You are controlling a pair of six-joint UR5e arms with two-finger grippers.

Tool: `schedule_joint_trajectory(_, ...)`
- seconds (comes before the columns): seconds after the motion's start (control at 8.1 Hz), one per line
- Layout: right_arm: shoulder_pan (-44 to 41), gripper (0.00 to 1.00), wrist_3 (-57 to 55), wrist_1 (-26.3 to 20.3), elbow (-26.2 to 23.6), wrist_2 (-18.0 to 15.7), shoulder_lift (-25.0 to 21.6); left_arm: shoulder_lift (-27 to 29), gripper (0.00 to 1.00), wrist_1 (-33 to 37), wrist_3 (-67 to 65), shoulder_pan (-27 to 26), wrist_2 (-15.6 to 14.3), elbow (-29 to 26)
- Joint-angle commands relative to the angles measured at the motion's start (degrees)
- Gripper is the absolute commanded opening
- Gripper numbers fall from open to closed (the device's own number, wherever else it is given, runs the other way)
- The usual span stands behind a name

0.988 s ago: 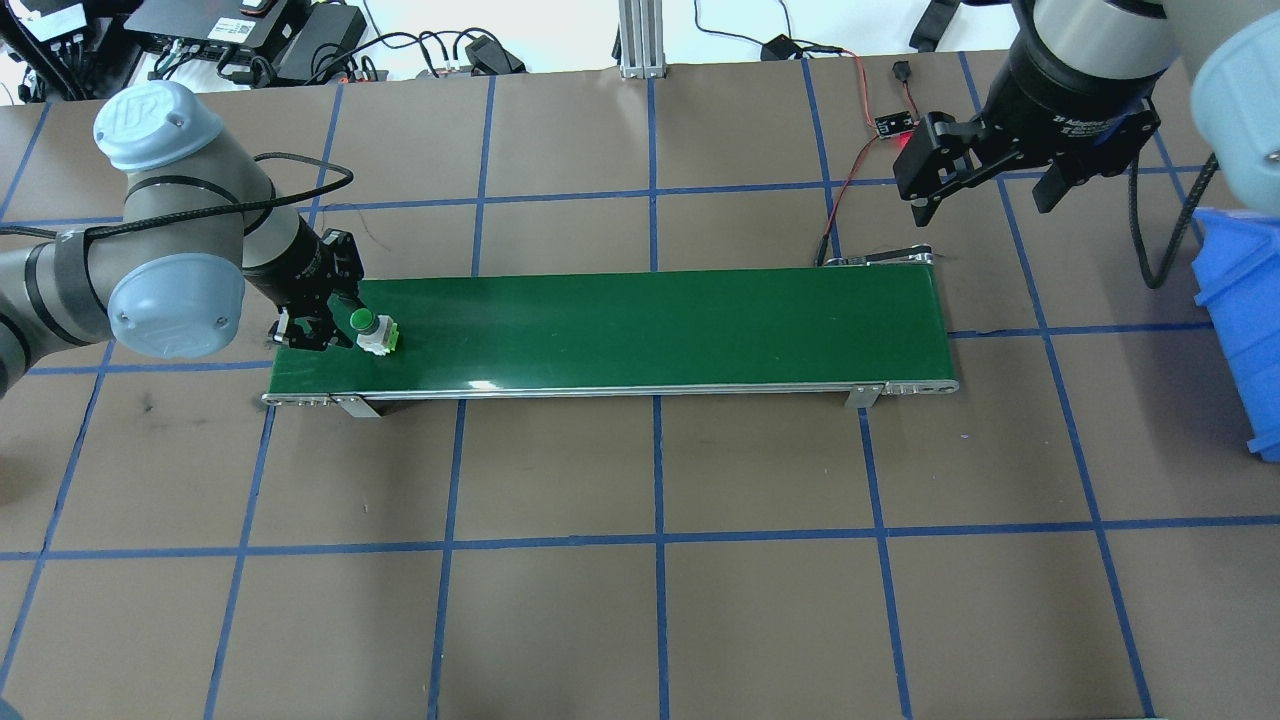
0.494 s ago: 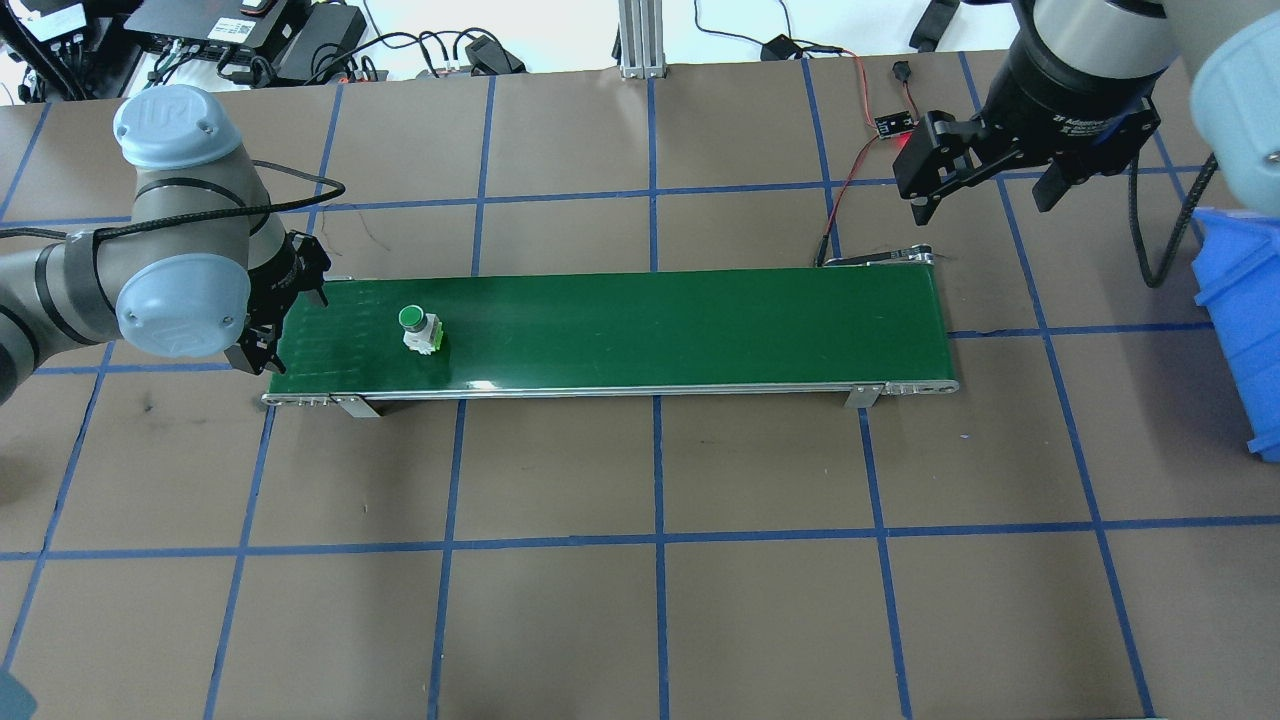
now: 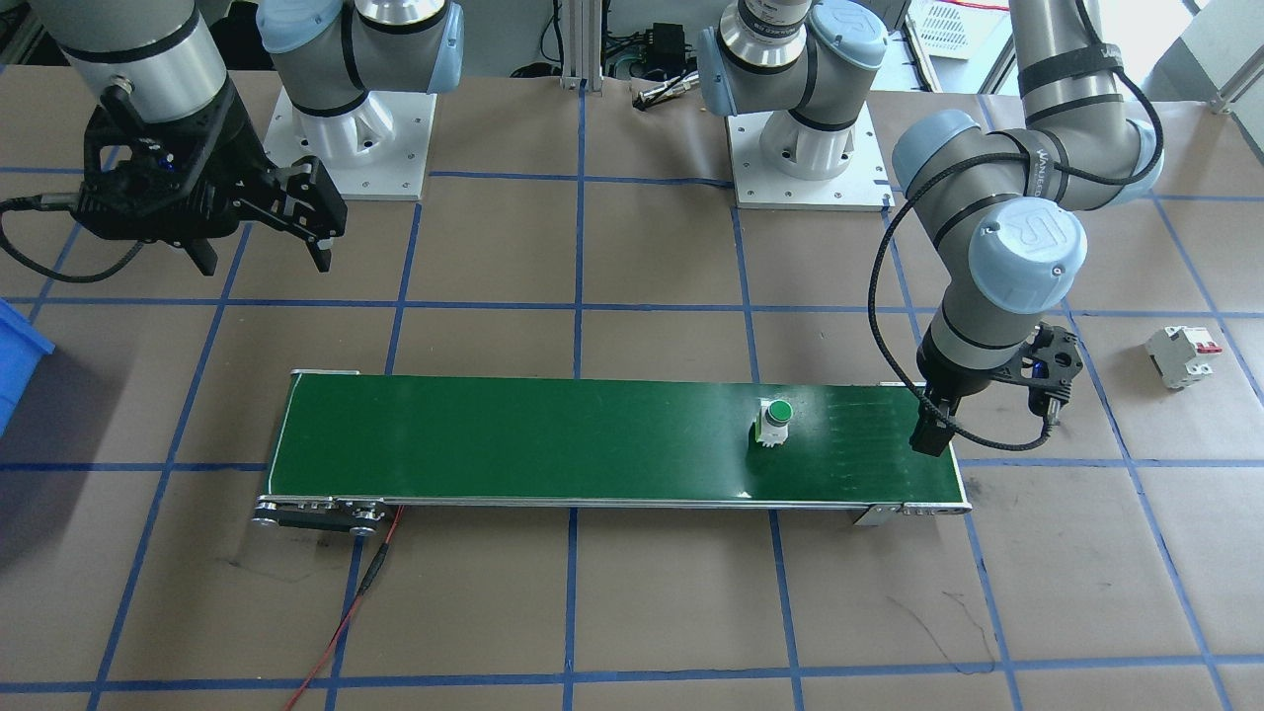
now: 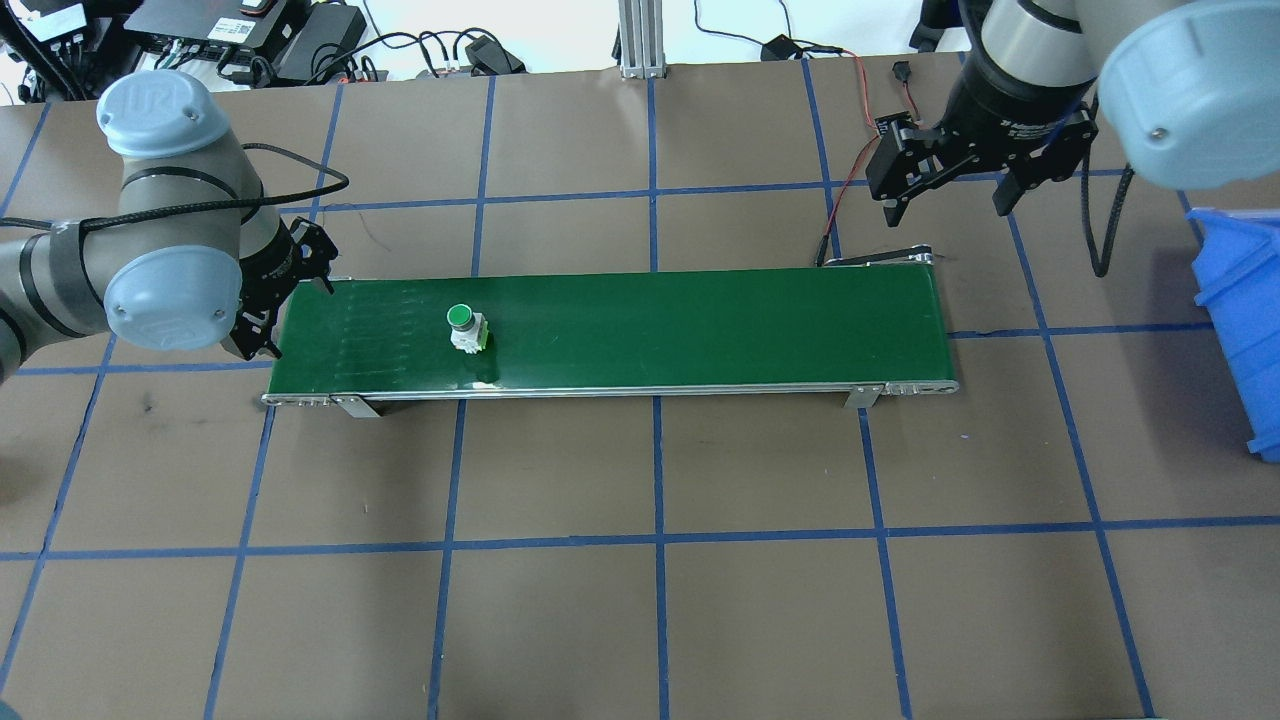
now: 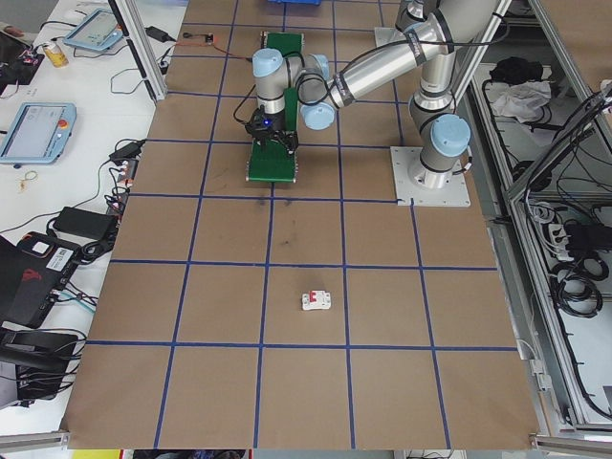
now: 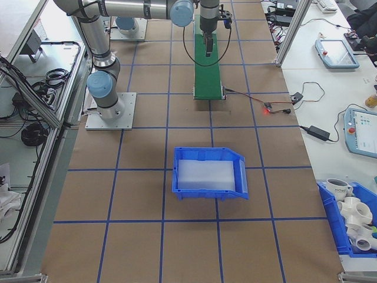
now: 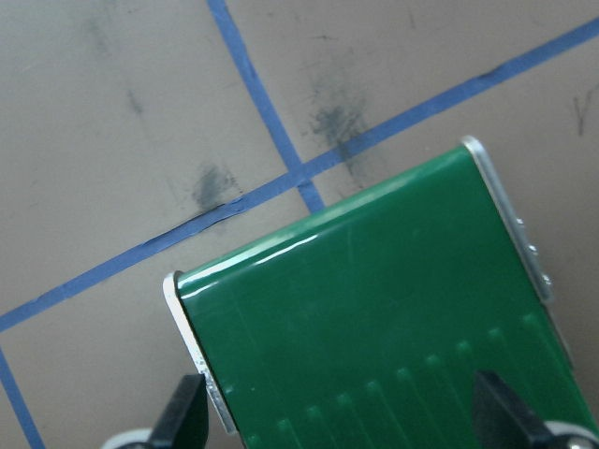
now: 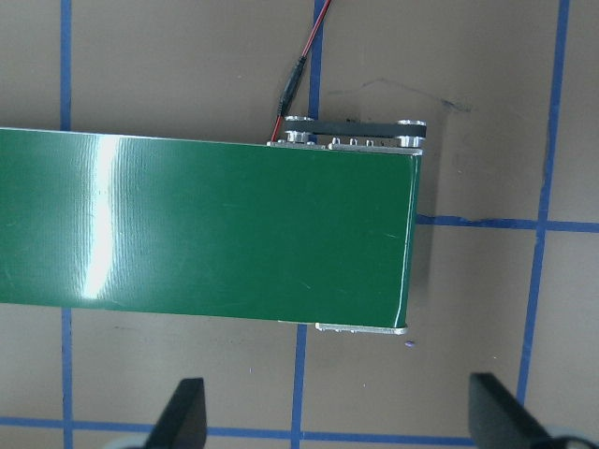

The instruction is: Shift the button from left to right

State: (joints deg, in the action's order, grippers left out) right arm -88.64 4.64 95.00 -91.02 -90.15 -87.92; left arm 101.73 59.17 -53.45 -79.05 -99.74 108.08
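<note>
The small white push-button with a round green cap stands free on the glossy green conveyor belt (its left portion). Only the front-facing and left exterior views show a white circuit breaker. The left gripper and right gripper are spread, empty.

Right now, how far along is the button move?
Done: button stands on the belt near its left end, clear of the open left gripper. In hand: nothing. Left: reach the right end, where the open right gripper hovers beyond the belt.
</note>
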Motion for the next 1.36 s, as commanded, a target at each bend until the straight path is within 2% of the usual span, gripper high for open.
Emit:
schedule_joint_trajectory(0.0, 0.0, 1.00, -0.3, 5.4, -2.6, 0.2, 6.9, -2.1, 1.00, 1.7, 15.1, -0.1, 9.6, -5.4)
schedule_joint_trajectory(0.12, 0.0, 1.00, -0.5, 11.6, -5.7, 0.1, 9.1, -3.7, 1.00, 8.9, 21.3, -0.5, 9.7, -7.6)
schedule_joint_trajectory(0.25, 0.0, 1.00, -0.5, 15.7, -7.8, 0.3, 10.9, -5.4, 1.00, 14.7, 27.0, -0.8, 9.7, -10.2)
schedule_joint_trajectory(0.37, 0.0, 1.00, -0.5, 15.9, -7.9, 0.4, 12.5, -8.0, 1.00, 23.0, 30.2, -1.6, 9.7, -13.6)
schedule_joint_trajectory(0.62, 0.0, 1.00, -0.5, 15.7, -7.9, 0.1, 13.5, -8.8, 1.00, 38.9, 38.3, -3.6, 9.7, -24.9)
schedule_joint_trajectory(0.74, 0.0, 1.00, -0.3, 13.3, -7.9, 0.0, 13.5, -8.4, 1.00, 44.5, 39.5, -6.0, 10.0, -29.8)
schedule_joint_trajectory(0.86, 0.0, 1.00, -0.1, 7.4, -7.9, 0.0, 13.5, -8.6, 1.00, 45.5, 40.3, -10.7, 9.5, -33.1)
schedule_joint_trajectory(0.99, 0.0, 1.00, -0.1, -1.0, -7.9, 0.0, 13.5, -9.4, 1.00, 45.4, 41.3, -14.1, 9.5, -33.5)
schedule_joint_trajectory(1.11, 0.0, 1.00, -0.1, -8.4, -7.9, -0.2, 13.5, -9.5, 1.00, 44.7, 49.5, -15.6, 9.4, -34.1)
schedule_joint_trajectory(1.23, 0.0, 1.00, 0.1, -8.9, -7.9, -1.0, 13.5, -10.1, 1.00, 42.7, 52.5, -15.4, 9.2, -34.2)
